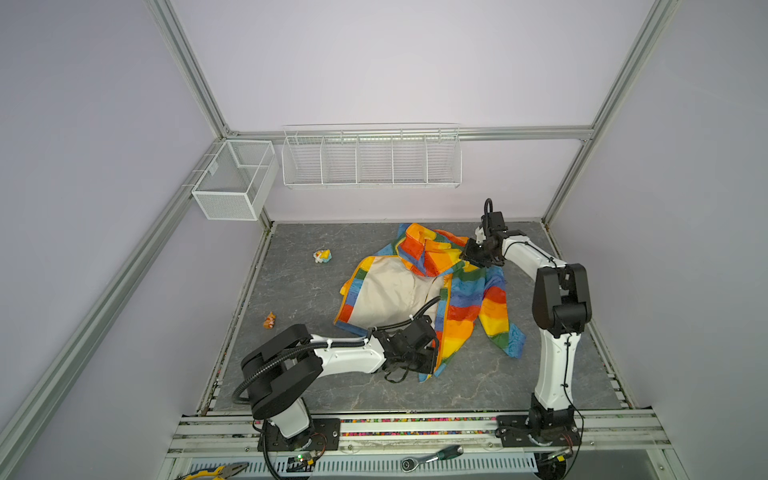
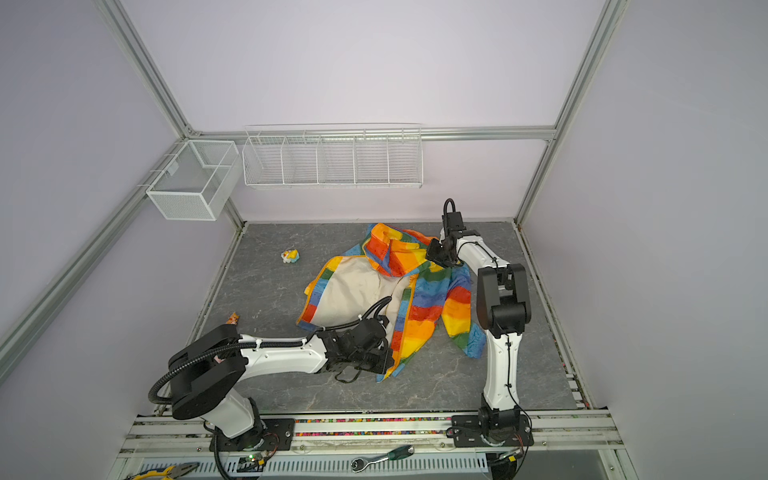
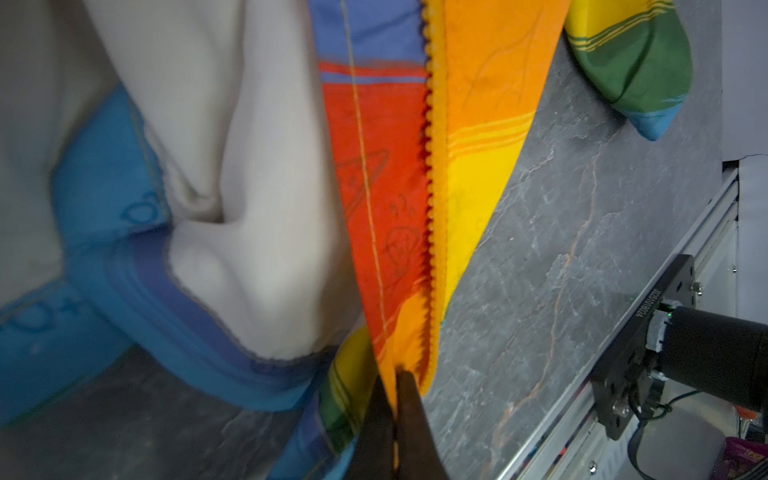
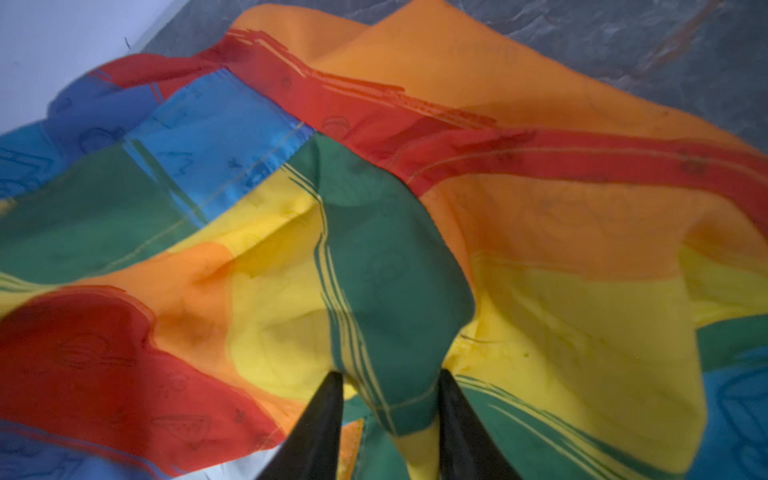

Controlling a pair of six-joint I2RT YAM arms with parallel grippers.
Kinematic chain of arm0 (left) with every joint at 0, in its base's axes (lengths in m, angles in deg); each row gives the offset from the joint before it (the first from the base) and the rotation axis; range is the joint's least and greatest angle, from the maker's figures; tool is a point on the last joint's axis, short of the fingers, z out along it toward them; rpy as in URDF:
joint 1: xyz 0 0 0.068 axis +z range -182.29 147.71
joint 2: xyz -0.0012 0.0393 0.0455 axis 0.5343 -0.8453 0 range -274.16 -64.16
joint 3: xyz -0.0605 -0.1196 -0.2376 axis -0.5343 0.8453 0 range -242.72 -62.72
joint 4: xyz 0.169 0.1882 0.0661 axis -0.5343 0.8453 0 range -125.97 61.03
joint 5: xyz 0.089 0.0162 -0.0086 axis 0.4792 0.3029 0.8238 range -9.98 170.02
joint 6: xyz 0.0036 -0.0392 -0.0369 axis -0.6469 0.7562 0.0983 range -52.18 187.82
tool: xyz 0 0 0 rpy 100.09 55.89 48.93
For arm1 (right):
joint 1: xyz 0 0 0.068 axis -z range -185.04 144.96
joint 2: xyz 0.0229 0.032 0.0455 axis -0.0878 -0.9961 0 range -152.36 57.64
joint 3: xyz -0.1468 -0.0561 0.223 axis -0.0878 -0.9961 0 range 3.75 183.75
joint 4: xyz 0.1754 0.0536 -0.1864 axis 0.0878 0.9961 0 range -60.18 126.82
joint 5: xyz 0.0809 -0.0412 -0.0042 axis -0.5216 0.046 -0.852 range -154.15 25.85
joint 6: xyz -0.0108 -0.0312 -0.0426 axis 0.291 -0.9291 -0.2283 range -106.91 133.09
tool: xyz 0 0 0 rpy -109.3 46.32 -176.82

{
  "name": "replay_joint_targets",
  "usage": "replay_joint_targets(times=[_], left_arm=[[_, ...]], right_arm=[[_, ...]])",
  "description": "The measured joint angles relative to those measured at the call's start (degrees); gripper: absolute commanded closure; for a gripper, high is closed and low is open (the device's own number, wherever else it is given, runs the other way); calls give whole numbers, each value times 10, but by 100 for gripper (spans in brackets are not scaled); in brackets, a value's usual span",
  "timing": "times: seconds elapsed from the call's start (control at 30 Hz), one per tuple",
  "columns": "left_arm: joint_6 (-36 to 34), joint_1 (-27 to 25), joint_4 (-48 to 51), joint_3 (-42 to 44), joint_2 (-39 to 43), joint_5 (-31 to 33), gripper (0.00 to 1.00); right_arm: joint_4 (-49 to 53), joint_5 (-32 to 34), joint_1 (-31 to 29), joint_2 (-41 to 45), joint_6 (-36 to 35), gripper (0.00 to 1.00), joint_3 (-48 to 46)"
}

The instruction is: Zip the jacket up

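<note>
**Operator:** Where does the jacket lie?

**Annotator:** In both top views you find the jacket (image 1: 457,299) (image 2: 428,303) spread on the grey marbled table (image 1: 316,374), right of centre, with its front open. One front panel is thrown back, baring the cream lining (image 1: 390,295). The hood (image 1: 419,249) is heaped at the far end, near the back wall. A striped sleeve (image 1: 498,316) trails toward the near right.

**Operator:** And my left gripper?

**Annotator:** Your left gripper (image 1: 433,360) sits at the jacket's near hem, on the front edge of the striped panel. In the left wrist view the left gripper (image 3: 395,388) has its jaws together, clamped on the orange edge of the fabric. A row of orange-yellow zipper teeth (image 3: 434,166) runs away from that grip along the same edge.

**Operator:** The right one?

**Annotator:** Your right gripper (image 1: 465,258) (image 2: 432,257) is down on the jacket's far side, just beside the hood. In the right wrist view the right gripper (image 4: 389,384) has its jaws apart. A raised fold of the green stripe fills the gap between the black fingers (image 4: 328,415), and puckers show in the yellow cloth beside it.

**Operator:** What else is on the table?

**Annotator:** Left of the jacket and well apart from it you see a small yellow-and-white toy (image 1: 322,255) and, nearer, a small orange toy (image 1: 269,321). A wire rack (image 1: 370,158) and a mesh basket (image 1: 232,183) hang on the walls. Pliers (image 1: 216,471) and a ratchet (image 1: 432,457) lie on the front rail.
</note>
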Motion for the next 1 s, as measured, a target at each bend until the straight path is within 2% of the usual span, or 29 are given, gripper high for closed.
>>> replay_joint_targets(times=[0.07,0.13,0.4,0.67,0.83,1.0], left_arm=[[0,0,0,0,0,0,100],[0,0,1,0,0,0,100],[-1,0,9,0,0,9,100],[-12,-11,45,-3,7,53,100],[-19,-11,52,-16,23,72,100],[-30,-15,68,-36,18,78,100]], right_arm=[[-2,-15,0,-1,6,88,7],[-5,-35,1,-1,15,93,10],[-48,-132,27,5,75,93,2],[-78,-206,88,73,152,93,-15],[-77,-216,102,113,174,93,-12],[-45,-199,113,98,174,93,8]])
